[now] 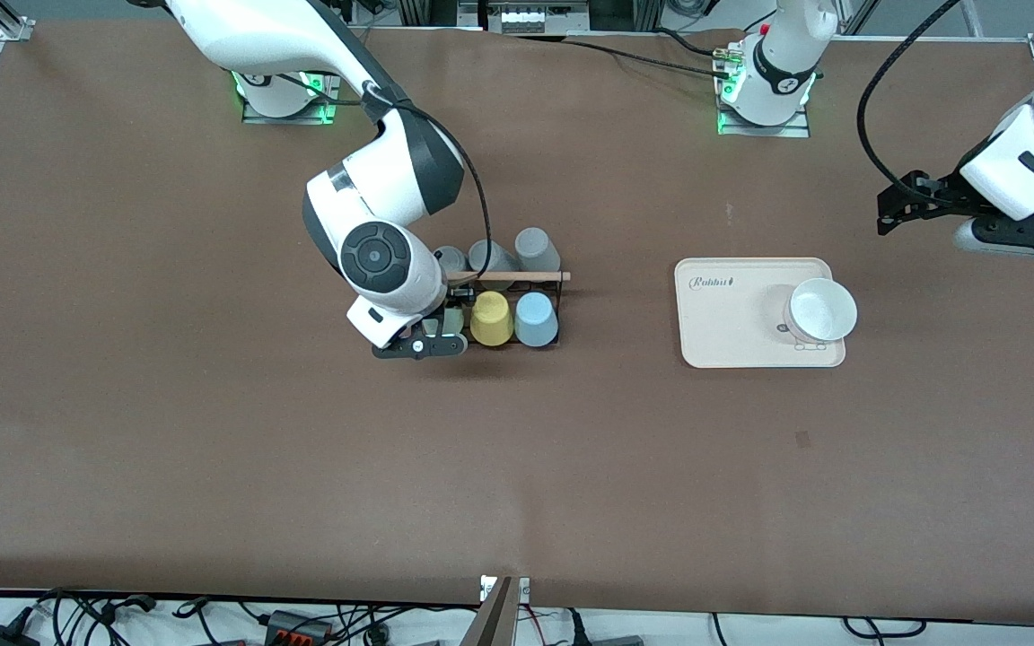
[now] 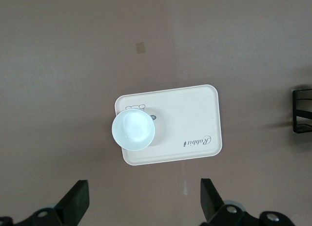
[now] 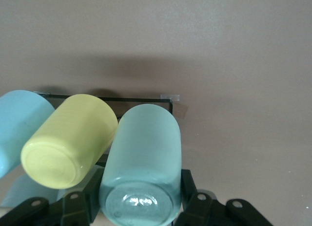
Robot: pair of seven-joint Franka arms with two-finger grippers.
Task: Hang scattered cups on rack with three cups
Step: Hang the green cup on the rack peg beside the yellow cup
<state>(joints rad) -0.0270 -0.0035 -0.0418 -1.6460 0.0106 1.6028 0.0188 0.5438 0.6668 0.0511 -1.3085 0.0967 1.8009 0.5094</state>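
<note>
front view, rack: i see the black wire rack (image 1: 517,309) mid-table under the right arm, its wooden rod (image 1: 508,276) running along the top.
front view, count: three grey cups (image 1: 535,248) hang on the row farther from the camera; on the nearer row i count a yellow cup (image 1: 491,318) and a light blue cup (image 1: 536,319), plus the mint cup (image 1: 452,320) half hidden by the wrist.
front view, right gripper: my right gripper (image 1: 434,339) sits at the rack's end toward the right arm, fingers pinched on the mint cup.
front view, left gripper: the left gripper (image 1: 896,208) waits over bare table at the left arm's end, near a cream tray (image 1: 723,314) carrying one white bowl (image 1: 823,309).
left wrist view: one tray (image 2: 195,123) and one bowl (image 2: 133,130) lie below; both left fingers (image 2: 76,202) stand spread wide, holding nothing.
right wrist view: i see the mint cup (image 3: 142,167) clamped between the right fingers (image 3: 82,201), base toward the lens, lying beside the yellow cup (image 3: 68,143), with the blue cup (image 3: 19,123) past that.
step in hand: i judge this to be seating the mint cup on its peg.
doing it well: i would keep the cup in line with the peg, clear of the yellow neighbour, and let go only once it rests settled.
left to do: by my count all six cups are at the rack, so only this release looks outstanding.
</note>
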